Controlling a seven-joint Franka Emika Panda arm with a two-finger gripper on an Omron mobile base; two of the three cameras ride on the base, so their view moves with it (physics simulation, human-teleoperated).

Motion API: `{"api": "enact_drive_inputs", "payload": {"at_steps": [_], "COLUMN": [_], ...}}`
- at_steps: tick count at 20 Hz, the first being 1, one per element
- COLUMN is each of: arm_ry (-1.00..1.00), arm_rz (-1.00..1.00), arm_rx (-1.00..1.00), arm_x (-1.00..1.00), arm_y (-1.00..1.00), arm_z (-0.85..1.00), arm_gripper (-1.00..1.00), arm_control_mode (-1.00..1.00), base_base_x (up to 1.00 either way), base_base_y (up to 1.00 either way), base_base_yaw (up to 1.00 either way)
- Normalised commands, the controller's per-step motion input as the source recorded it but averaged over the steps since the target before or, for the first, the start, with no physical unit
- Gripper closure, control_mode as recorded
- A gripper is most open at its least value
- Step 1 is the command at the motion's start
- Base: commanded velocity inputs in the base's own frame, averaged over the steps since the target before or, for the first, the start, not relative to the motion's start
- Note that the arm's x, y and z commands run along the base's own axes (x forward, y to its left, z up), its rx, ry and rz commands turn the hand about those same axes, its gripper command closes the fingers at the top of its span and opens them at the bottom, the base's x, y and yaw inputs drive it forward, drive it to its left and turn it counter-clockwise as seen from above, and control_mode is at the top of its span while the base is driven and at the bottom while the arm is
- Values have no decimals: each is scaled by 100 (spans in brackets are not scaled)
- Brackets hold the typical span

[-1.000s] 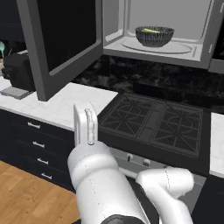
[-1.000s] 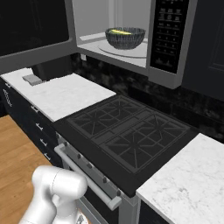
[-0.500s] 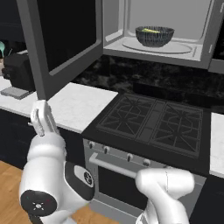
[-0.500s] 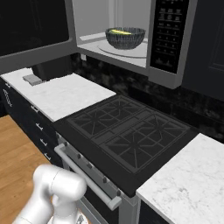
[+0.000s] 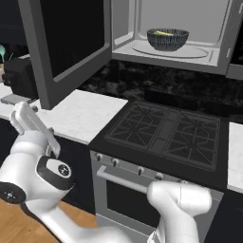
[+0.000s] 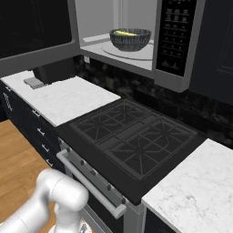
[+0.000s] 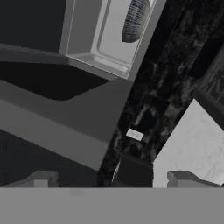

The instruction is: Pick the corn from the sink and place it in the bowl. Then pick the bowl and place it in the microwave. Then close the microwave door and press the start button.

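The microwave (image 5: 171, 52) (image 6: 136, 50) hangs open above the stove. On its turntable sits the dark woven bowl (image 5: 167, 39) (image 6: 130, 39) (image 7: 134, 19), and the yellow corn (image 5: 163, 33) (image 6: 124, 33) lies inside it. The microwave door (image 5: 71, 42) (image 6: 32, 32) (image 7: 52, 118) is swung wide to the left. The dark control strip (image 6: 175, 36) runs down the microwave's right side. My gripper (image 5: 20, 111) (image 7: 113, 181) is low at the left, below the door's outer edge and far from the bowl. It is open and holds nothing.
A black gas cooktop (image 5: 166, 133) (image 6: 132, 136) and an oven with a bar handle (image 6: 91, 182) stand under the microwave. White marble counters (image 5: 80, 114) (image 6: 200, 191) flank it. A dark appliance (image 5: 19, 76) (image 6: 54, 73) sits on the left counter by the wall.
The arm has swung left and down, carrying the hand from in front of the stove to below the open door. The gripper stayed open; bowl and door have not moved.
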Motion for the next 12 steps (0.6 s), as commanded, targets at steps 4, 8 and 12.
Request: {"api": "enact_drive_inputs", "payload": {"at_steps": [4, 8, 12], "arm_ry": [0, 0, -1], "arm_rz": [-7, -2, 0], "arm_rx": [0, 0, 0], "arm_x": [64, 72, 88], "arm_y": [48, 11, -23], "arm_z": [-36, -21, -7], "arm_gripper": [-100, -100, -100], "arm_control_mode": [-100, -100, -100], "base_base_x": [0, 0, 0], "base_base_y": [0, 0, 0], "base_base_yaw": [0, 0, 0]}}
